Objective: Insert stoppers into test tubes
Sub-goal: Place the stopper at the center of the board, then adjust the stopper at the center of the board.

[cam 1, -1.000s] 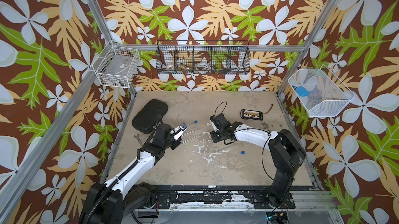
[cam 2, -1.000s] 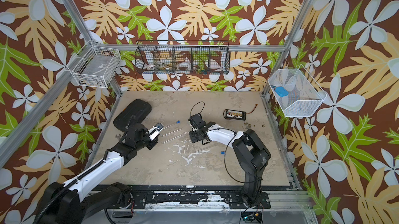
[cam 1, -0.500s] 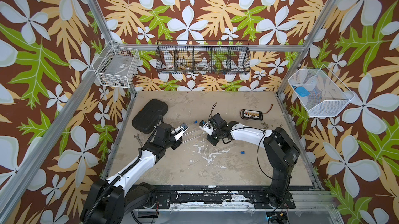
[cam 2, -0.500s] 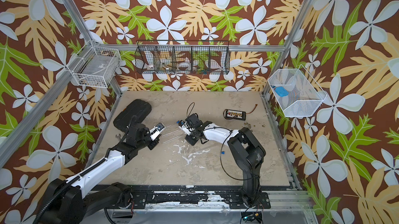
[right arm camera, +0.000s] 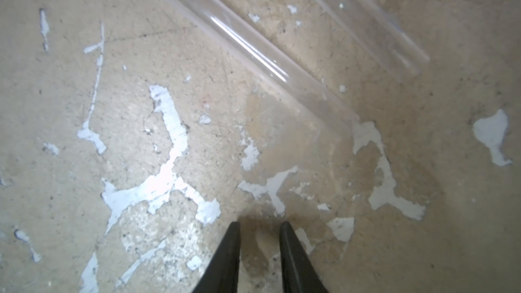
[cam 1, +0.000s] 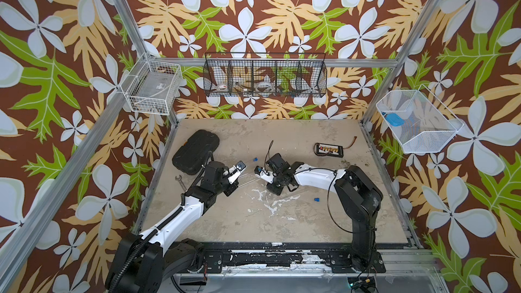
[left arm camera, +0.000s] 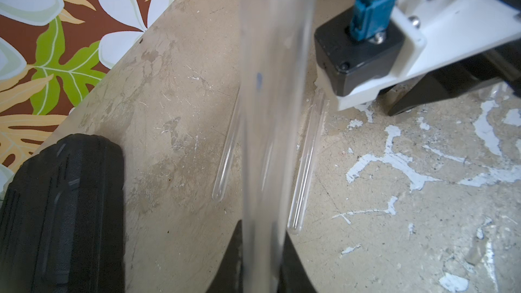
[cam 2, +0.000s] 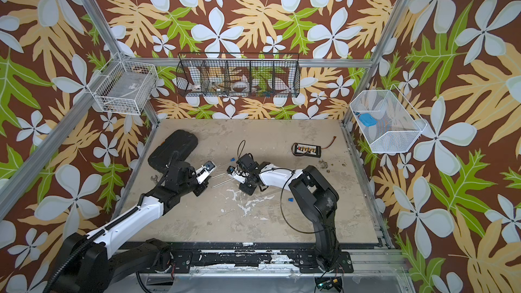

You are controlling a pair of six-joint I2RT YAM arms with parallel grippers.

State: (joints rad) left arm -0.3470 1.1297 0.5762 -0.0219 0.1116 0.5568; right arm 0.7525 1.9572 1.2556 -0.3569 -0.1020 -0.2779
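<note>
Tube in hand: the left gripper (left arm camera: 262,249) is clamped on a clear test tube (left arm camera: 272,94) at lower centre of the left wrist view, and most of the tube's length runs free to the top edge. The right gripper (right arm camera: 259,226), bottom centre of its own view, hangs over bare table (right arm camera: 84,108) with jaws slightly parted and empty. Two loose tubes (right arm camera: 253,49) cross the upper right of that view. One blue stopper (cam 1: 254,159) lies at centre in a top view and a second stopper (cam 1: 317,199) lower right of it, both free on the table. Likely trouble: the smooth tube could swivel or slip in the pinch when a plug is pushed in, and a low reach could set the loose tubes rolling. No writing is legible; print on the box (cam 1: 158,85) in the white basket (cam 1: 146,106), upper left, is too small to read.
</note>
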